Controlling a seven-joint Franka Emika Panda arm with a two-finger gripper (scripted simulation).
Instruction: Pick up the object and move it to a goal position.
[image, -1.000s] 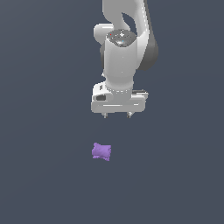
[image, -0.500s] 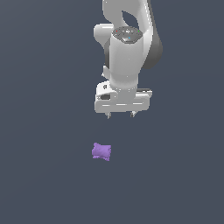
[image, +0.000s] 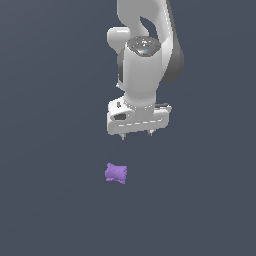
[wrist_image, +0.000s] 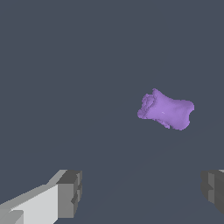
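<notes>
The object (image: 116, 173) is a small purple pillow-like lump with pinched corners, lying on the dark grey floor. My white gripper (image: 137, 135) hangs above it, a little toward the exterior view's right, pointing down and apart from it. In the wrist view the object (wrist_image: 166, 110) lies beyond the gripper (wrist_image: 142, 192), off the line between the fingers (wrist_image: 70, 194). The jaws stand wide apart and hold nothing.
A plain dark grey surface (image: 50, 200) fills the scene. Nothing else shows besides the white arm (image: 145, 55) rising out of the top of the exterior view.
The gripper has shifted slightly toward the exterior view's right and come a little lower. The object has stayed where it was.
</notes>
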